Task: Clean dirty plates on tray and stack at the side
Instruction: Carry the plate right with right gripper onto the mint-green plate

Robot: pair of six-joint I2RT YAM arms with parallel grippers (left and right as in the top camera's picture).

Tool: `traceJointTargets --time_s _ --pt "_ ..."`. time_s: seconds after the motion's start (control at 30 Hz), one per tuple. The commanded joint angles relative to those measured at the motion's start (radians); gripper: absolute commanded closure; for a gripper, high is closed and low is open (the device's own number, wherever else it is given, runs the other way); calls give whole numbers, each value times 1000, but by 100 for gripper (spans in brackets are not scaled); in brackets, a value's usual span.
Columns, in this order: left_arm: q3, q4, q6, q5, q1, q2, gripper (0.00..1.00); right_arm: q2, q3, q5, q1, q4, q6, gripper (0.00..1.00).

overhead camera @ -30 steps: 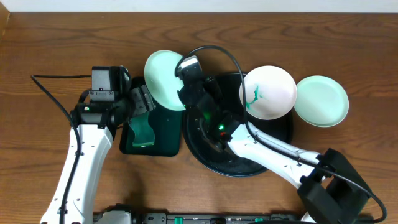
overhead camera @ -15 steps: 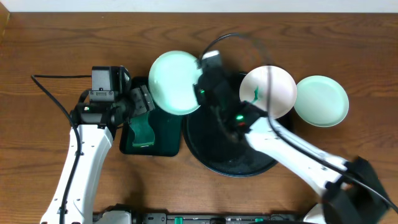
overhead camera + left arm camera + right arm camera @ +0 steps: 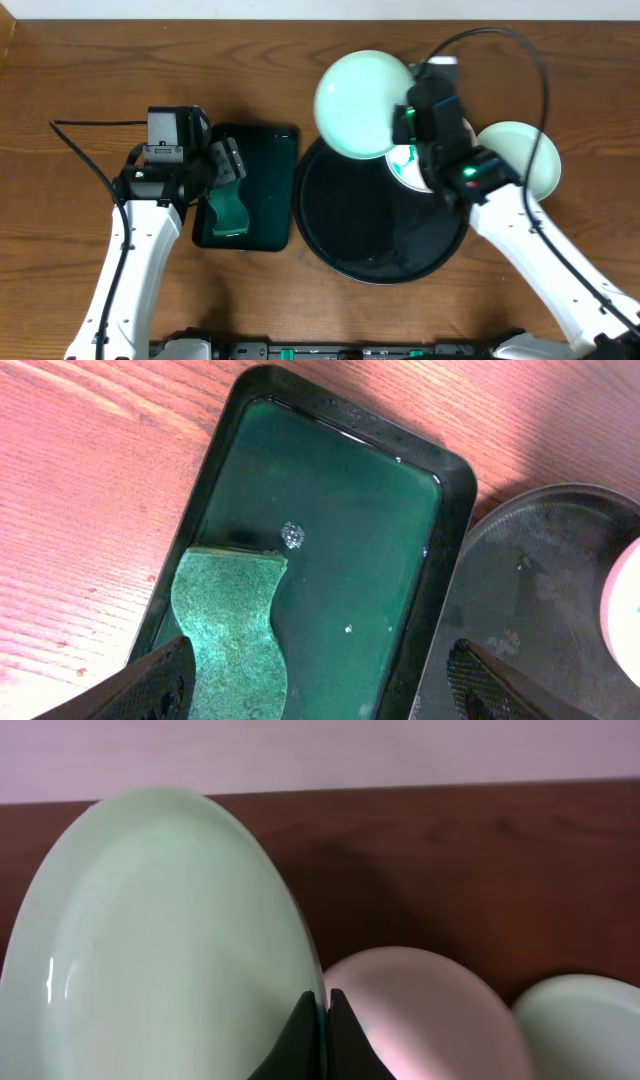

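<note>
While the right end effector is clamped shut on the rim of a mint-green plate, holding it in the air over the far side of the black tray, the job looks roughly midway.

The raised plate shows a plain, unmarked face in the right wrist view, so I judge it wiped and on its way to the side. A second mint-green plate lies on the counter beside the tray, toward the right edge, and also looks clean; it is most likely the base of the stack.

The white plate is the one left. It sits at the tray's far right rim, partly hidden under the right arm, with a green smear on it. It needs cleaning, and both plates have yet to join the one at the side.

Toward the counter's left edge, the left end effector hangs with its jaws spread wide and empty above the green tray, just over the sponge lying in it.

No brand, label or writing can be read anywhere.
</note>
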Motion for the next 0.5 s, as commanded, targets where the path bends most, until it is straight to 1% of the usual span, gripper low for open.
traceJointTargets --time_s 0.0,0.3,0.47 --pt "18 0 4 2 1 -3 19 -53 13 -24 -79 -36 25 99" --pt "18 0 4 2 1 -3 19 -62 13 -130 -320 -172 25 99" --pt "18 0 4 2 1 -3 19 -62 13 -263 -480 -198 25 99"
